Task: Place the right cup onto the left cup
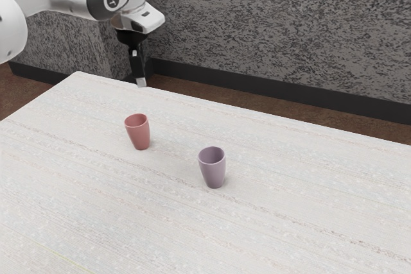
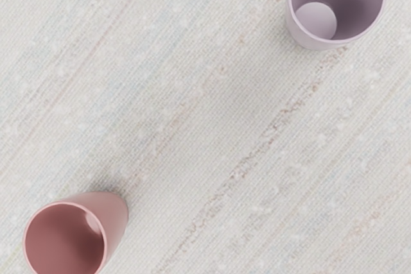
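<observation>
So the purple cup (image 1: 213, 170) is closest to the exterior camera, standing upright on the pale table (image 1: 302, 222), off to the exterior view's right of the pink cup (image 1: 139, 134). Pink one's upright too, well apart from it, mouth up and empty. My gripper (image 1: 140, 83) is hanging in the air higher than the pink cup, not touching it. Honestly can't tell if it's open or closed. Speckled gray wall (image 1: 270, 24) is way behind the pink cup.
</observation>
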`<action>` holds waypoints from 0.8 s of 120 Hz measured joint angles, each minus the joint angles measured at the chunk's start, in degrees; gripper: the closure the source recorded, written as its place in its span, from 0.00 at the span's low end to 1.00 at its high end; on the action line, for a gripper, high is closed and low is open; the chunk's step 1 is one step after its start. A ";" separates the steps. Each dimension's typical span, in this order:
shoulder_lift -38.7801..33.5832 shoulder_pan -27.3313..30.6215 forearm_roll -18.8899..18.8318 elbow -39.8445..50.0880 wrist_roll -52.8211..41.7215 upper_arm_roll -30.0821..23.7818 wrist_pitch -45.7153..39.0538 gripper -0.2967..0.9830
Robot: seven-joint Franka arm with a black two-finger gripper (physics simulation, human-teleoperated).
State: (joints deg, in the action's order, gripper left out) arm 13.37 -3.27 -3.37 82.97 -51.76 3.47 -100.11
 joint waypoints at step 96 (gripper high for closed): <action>22.27 -11.34 2.08 -0.29 -0.09 0.80 -14.17 0.29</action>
State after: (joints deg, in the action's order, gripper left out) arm 35.64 -14.61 -1.29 82.69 -51.85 4.27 -114.29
